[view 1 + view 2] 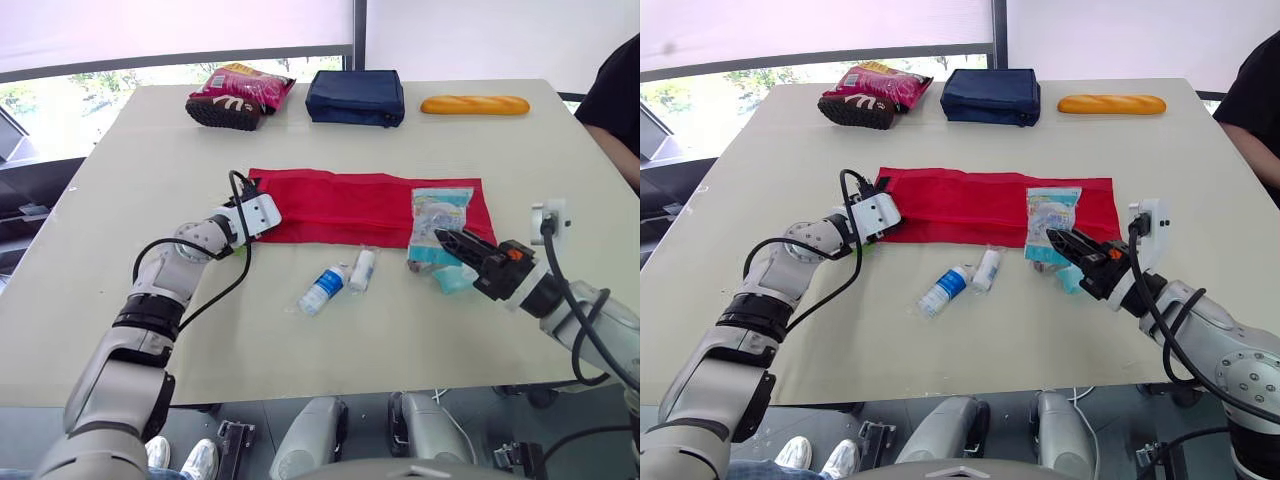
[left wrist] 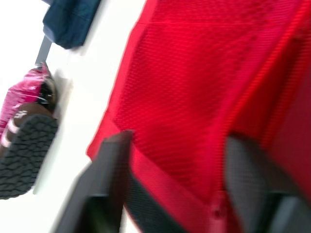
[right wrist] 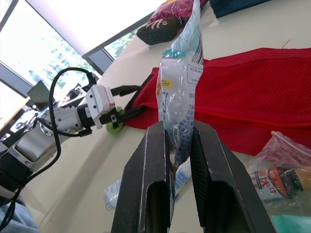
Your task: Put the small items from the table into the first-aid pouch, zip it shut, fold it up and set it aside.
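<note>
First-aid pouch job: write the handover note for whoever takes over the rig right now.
Left gripper open, fingers astride the left edge of the red pouch. Right gripper shut on a clear packet, held at the pouch's right end. Blue-labelled bottle, white roll and teal packet lie on the table before the pouch. Done: packet picked up. Left: load all items, zip, fold, set aside.

1. It looks like an office-style lab room, with broad windows [image 1: 60, 95], roller blinds [image 1: 150, 25] and greenery outside.
2. A plain pale table [image 1: 120, 300] holds unrelated props: a shoe [image 1: 222, 112], a snack bag [image 1: 250, 85], a navy case [image 1: 356, 96] and a baguette [image 1: 475, 104].
3. A person's dark sleeve [image 1: 615, 90] shows at the table's edge.
</note>
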`<state>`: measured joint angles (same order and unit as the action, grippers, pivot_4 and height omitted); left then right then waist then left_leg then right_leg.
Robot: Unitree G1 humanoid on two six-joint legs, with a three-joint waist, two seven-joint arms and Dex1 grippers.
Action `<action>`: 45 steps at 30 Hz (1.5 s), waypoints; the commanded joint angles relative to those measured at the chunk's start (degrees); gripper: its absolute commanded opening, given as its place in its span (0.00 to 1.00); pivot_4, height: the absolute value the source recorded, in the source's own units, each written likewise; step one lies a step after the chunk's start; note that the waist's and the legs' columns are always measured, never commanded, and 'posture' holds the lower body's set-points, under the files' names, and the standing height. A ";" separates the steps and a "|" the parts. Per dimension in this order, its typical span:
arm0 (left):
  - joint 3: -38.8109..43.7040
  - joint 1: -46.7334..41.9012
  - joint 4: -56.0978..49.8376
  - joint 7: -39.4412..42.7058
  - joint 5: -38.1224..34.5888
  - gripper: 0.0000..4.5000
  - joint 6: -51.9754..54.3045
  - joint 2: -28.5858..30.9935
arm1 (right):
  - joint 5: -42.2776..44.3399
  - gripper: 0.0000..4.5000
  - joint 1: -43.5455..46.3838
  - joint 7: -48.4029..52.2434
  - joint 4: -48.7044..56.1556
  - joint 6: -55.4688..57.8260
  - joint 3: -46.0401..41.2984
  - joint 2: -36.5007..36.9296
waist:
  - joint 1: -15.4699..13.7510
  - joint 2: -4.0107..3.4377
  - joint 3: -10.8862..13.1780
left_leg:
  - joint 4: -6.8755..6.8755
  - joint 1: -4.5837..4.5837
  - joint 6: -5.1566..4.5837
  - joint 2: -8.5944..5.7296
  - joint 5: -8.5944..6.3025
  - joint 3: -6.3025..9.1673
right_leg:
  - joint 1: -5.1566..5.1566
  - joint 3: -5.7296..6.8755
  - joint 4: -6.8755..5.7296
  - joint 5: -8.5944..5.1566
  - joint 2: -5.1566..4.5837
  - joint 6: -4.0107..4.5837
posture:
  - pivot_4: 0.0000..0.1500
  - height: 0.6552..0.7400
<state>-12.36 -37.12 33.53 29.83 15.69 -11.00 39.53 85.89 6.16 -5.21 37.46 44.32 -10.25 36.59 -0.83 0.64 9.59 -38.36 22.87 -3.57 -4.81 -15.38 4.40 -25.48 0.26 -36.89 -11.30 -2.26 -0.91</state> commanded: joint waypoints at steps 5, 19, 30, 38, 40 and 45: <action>2.23 1.89 -2.80 4.03 -2.03 0.00 1.05 0.76 | -0.10 0.02 0.50 -0.29 1.85 -1.54 0.00 -0.49 | 0.03 -0.02 -0.03 | 0.00 0.00 -0.01 0.00 -0.01 -0.01 | 0.00 -0.01 0.00 0.00 0.00 0.00 | 1.00 0.99; 3.30 13.12 -37.18 23.52 -13.19 0.00 28.34 3.11 | 3.50 0.02 2.59 -5.18 1.24 1.40 10.61 -4.72 | 0.03 -0.02 -0.04 | -0.03 -0.01 0.05 0.00 0.03 -0.03 | 0.01 -0.04 -0.02 0.00 0.00 0.02 | 1.00 0.99; 5.22 13.16 -37.62 24.75 -17.33 0.00 35.57 1.43 | 12.01 0.02 17.74 -14.31 -15.56 7.29 20.39 -13.00 | 0.27 -0.02 -0.04 | -0.04 -0.07 0.14 0.00 0.08 -0.03 | 0.00 -0.04 -0.11 0.02 0.06 0.06 | 1.00 0.99; 7.74 11.04 -32.60 25.83 -22.17 0.00 32.83 -0.39 | 11.57 0.02 23.50 -12.47 -26.71 14.99 23.05 -14.58 | 0.17 -0.01 -0.05 | -0.06 -0.06 0.12 -0.02 0.09 -0.05 | 0.00 -0.04 -0.11 0.05 0.04 0.09 | 1.00 0.99; 7.76 10.85 -31.94 26.04 -22.31 0.00 31.43 -0.35 | 10.37 0.02 25.16 -12.33 -29.27 16.20 23.46 -16.12 | 0.42 -0.01 -0.05 | -0.05 -0.06 0.13 -0.01 0.09 -0.05 | -0.01 -0.03 -0.14 0.06 0.05 0.11 | 1.00 0.99; 7.88 10.90 -32.39 26.34 -23.63 0.00 30.58 -0.75 | 7.77 0.02 29.81 -13.04 -37.34 18.22 22.62 -21.79 | 0.96 -0.01 -0.06 | -0.05 -0.08 0.15 0.00 0.10 -0.05 | -0.06 -0.04 -0.25 0.07 0.06 0.14 | 1.00 0.99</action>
<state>-5.99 -25.21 2.81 56.05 -6.89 20.89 38.74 93.91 34.59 -18.45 1.15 61.53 13.05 16.31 0.13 0.63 9.53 -38.40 22.79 -3.43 -4.81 -15.28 4.35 -25.54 0.22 -37.13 -11.23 -2.20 -0.77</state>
